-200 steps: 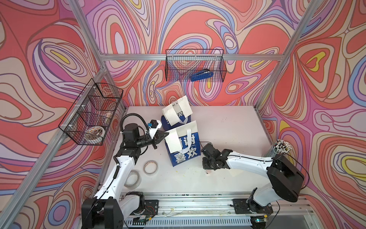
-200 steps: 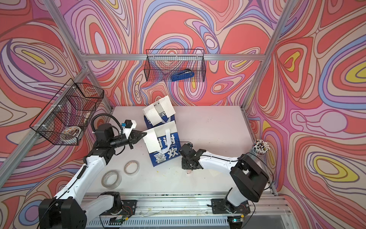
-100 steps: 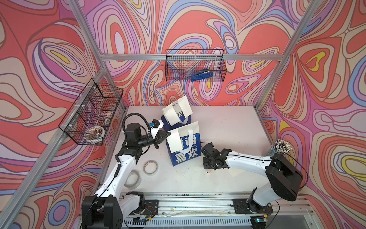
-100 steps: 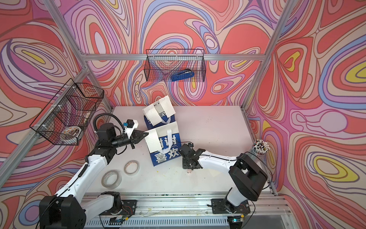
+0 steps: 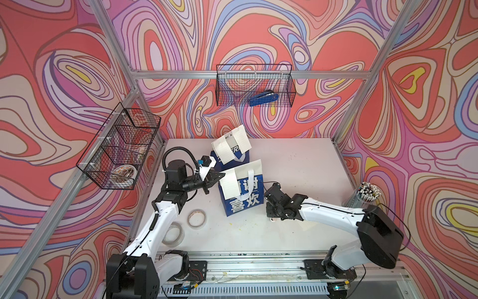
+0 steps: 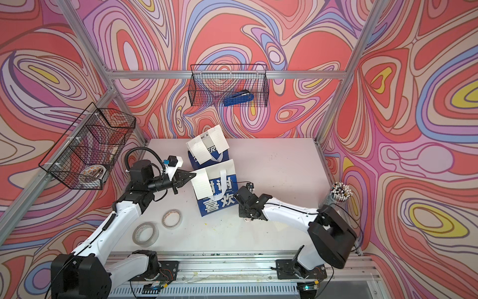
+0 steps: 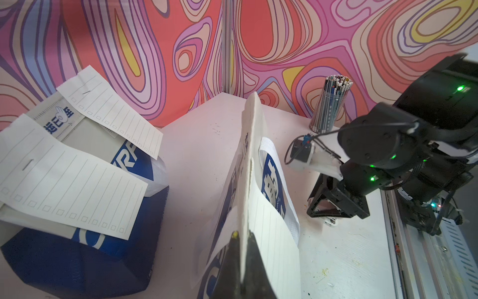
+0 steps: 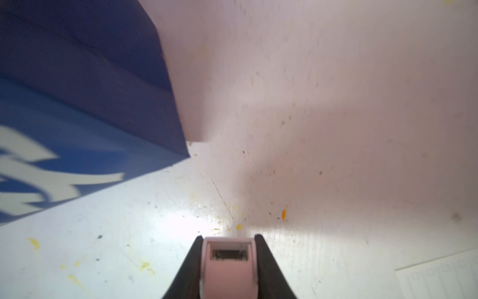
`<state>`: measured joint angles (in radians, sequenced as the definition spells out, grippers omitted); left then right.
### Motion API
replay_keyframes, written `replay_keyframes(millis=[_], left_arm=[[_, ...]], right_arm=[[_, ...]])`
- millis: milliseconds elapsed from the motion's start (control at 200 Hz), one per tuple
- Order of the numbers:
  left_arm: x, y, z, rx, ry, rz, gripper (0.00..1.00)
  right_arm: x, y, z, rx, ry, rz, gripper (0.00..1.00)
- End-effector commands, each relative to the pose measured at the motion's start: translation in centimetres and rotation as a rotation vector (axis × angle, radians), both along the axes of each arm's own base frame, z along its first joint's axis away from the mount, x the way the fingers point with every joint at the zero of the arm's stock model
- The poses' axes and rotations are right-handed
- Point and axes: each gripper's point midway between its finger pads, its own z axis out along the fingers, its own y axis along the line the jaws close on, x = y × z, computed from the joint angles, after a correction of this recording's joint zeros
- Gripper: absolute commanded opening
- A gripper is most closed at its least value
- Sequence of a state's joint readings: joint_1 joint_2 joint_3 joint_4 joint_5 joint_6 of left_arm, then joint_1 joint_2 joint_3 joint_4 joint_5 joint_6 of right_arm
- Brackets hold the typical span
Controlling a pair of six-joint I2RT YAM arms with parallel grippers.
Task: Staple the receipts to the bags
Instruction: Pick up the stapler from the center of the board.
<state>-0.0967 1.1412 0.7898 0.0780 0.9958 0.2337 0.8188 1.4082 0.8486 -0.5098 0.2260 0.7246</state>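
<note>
Right wrist view: right gripper (image 8: 227, 236) sits low over the table (image 8: 336, 116), its two black fingers closed against the sides of a small pink stapler (image 8: 229, 266). I take it for a stapler from the metal-toothed slot facing out. Front bag (image 8: 77, 124), the one with Chinese characters, stands just beside it; its bottom corner is near the tool but apart from it. A loose receipt (image 8: 439, 277) lies flat on the table at the edge of this view, and both top views show it partly under the right arm.

Left wrist view: left gripper (image 7: 241, 234) is pinched tight on the front bag's top rim, and a third receipt (image 7: 271, 233) appears trapped against the printed face. No staple shows on it. Rear bag (image 7: 77, 259) stands behind, well apart from both grippers. It carries two receipts (image 7: 64, 181), each with a staple showing near its top.

Change over the last second is small. Left arm and front bag have crept a little toward the right arm, and the right gripper has stayed low by the bag's corner.

Reading: rear bag looks done, front bag half prepared. Paper is pinned and the tool is in hand, but the stapler is at table level, well below the rim. It likely has to rise to the pinched edge next. Risk: the thin rim flexes away from the stapler's mouth.
</note>
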Motion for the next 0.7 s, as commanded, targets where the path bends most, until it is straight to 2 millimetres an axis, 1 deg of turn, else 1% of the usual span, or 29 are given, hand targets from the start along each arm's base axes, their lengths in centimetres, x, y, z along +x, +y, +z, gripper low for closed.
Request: replay_keyframes(millis=[0,35,85,120,180,240,310,376,441,511,561,696], left_arm=[[0.6,-1.2,1.0,-0.005,-0.012,0.006,0.00],[0.6,-1.7,1.0,-0.006,-0.015,0.004,0.00],[0.9,-2.4,0.9,-0.005,-0.014,0.023,0.00],[0.9,-2.8,0.9,0.001,-0.016,0.028,0.00],[1.2,-3.2,1.0,-0.004,-0.018,0.052,0.00],[1.4,-3.4,1.4,-0.011,-0.022,0.081,0.00],[1.2,-4.2,1.8,-0.018,-0.032,0.088,0.00],[0.8,-5.1,2.4,-0.043,-0.031,0.075,0.00],[0.5,-6.0,2.9,-0.085,-0.010,0.061,0.00],[0.5,-6.8,2.9,-0.116,0.026,0.062,0.00],[0.2,-7.4,2.8,-0.132,0.040,0.053,0.00],[0.0,-8.2,2.9,-0.204,0.068,0.063,0.00]], right_arm=[[2.4,-0.3,6.0,0.068,-0.255,-0.014,0.14],[2.8,0.2,8.1,0.106,-0.328,0.006,0.11],[3.1,1.0,11.6,0.168,-0.445,0.038,0.03],[3.0,1.9,14.3,0.209,-0.533,0.077,0.00],[2.7,2.9,18.5,0.277,-0.660,0.106,0.01],[2.2,3.8,22.1,0.364,-0.769,0.146,0.01],[1.7,4.9,25.5,0.468,-0.873,0.203,0.03],[1.2,6.4,28.1,0.551,-0.949,0.267,0.04],[0.8,7.4,30.2,0.635,-1.027,0.308,0.05],[0.7,8.3,31.8,0.694,-1.108,0.335,0.06],[0.8,8.9,32.3,0.710,-1.158,0.346,0.08],[1.8,10.4,31.7,0.736,-1.239,0.350,0.07]])
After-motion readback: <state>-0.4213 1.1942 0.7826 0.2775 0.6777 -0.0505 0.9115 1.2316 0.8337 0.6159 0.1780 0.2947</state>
